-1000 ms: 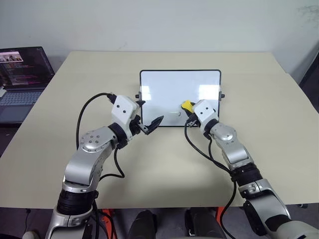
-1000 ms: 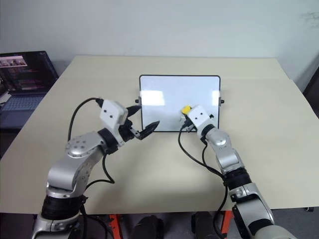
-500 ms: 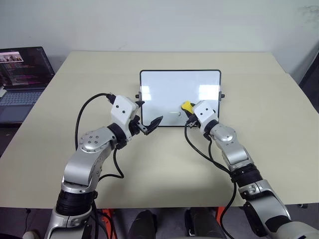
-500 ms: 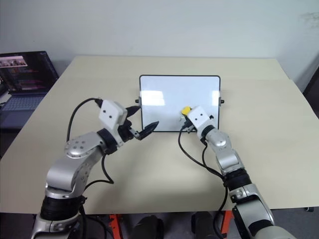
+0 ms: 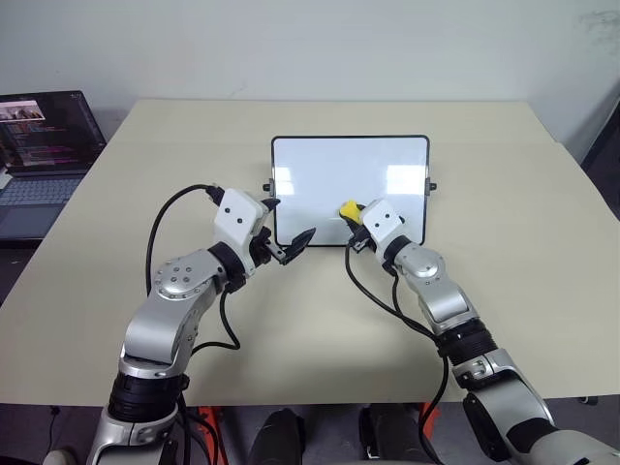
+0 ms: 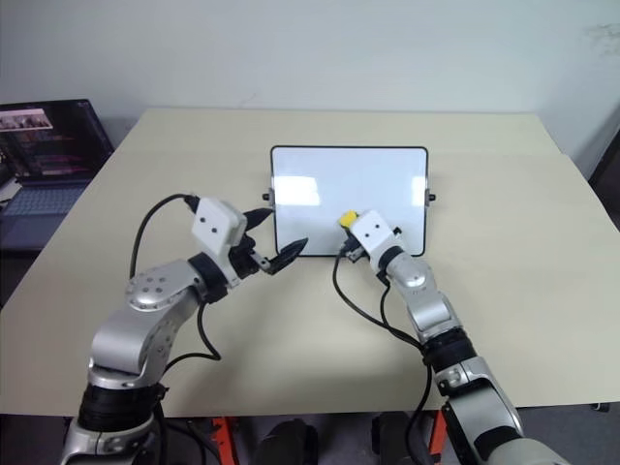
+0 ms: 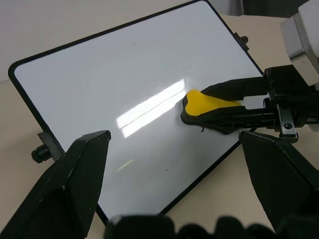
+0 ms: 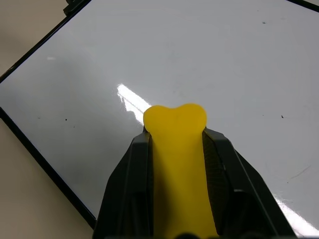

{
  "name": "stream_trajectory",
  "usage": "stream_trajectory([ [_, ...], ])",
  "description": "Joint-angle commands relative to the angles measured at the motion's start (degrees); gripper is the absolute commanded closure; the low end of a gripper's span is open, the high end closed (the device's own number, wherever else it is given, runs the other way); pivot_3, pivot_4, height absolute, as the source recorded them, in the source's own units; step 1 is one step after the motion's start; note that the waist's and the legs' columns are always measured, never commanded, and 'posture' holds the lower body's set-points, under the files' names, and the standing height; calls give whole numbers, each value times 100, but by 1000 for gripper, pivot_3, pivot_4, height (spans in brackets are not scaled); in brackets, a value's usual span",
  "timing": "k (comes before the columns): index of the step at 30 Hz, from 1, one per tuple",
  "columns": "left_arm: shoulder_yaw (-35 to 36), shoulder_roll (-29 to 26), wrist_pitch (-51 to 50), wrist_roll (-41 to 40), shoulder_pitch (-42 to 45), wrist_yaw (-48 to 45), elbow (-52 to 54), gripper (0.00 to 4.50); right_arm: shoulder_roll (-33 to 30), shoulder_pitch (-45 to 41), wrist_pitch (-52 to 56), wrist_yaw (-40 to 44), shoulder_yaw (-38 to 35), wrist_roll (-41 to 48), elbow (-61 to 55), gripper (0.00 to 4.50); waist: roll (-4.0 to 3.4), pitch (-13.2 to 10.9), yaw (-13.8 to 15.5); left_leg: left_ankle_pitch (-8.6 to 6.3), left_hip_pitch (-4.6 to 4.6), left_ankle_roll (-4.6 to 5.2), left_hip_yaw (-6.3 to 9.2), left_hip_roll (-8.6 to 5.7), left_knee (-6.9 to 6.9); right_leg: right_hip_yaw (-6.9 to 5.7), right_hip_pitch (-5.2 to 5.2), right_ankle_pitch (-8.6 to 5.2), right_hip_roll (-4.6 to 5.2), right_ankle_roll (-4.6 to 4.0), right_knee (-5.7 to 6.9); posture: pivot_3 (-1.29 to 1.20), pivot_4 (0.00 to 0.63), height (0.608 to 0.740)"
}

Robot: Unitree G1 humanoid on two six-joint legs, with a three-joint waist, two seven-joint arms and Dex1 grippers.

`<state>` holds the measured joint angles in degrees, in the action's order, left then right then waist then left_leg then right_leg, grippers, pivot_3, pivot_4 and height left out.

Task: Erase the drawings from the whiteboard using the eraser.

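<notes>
The whiteboard (image 5: 329,174) stands propped near the middle of the table, its glossy face toward me. My right gripper (image 5: 353,219) is shut on the yellow eraser (image 5: 348,209), whose tip presses on the board's lower middle. In the right wrist view the eraser (image 8: 175,144) sits between the two black fingers (image 8: 132,174). A tiny dark stroke (image 7: 202,130) shows at the eraser's black edge; the rest of the drawings is hidden or out of view. My left gripper (image 5: 289,221) hangs open at the board's lower left corner, holding nothing.
The beige table (image 5: 174,136) spreads wide around the board. An open laptop (image 5: 44,145) sits off the far left edge. Black cables (image 5: 160,232) loop from both wrists over the near tabletop.
My right gripper has slid the eraser a little to the left along the board's lower part. The left arm has stayed still.
</notes>
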<state>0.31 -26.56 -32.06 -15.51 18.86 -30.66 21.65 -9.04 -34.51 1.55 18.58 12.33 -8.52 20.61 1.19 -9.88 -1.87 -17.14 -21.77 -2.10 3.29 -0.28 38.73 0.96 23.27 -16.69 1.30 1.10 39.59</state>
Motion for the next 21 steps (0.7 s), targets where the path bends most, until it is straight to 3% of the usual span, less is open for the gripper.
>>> stream_trajectory([
  [1,81,-4,115,-19,67,41,112,0,-68,-21,-36,47,-24,-26,-85,3398,0,0,0,0,0,0,0,0,0,0,0,0,0,0,0,0,150,740],
  [21,62,19,148,-9,150,25,65,0,-507,483,221,396,-3,-144,-527,3398,1,1,13,0,2,0,2,-1,2,-1,-4,0,0,0,2,0,150,740],
])
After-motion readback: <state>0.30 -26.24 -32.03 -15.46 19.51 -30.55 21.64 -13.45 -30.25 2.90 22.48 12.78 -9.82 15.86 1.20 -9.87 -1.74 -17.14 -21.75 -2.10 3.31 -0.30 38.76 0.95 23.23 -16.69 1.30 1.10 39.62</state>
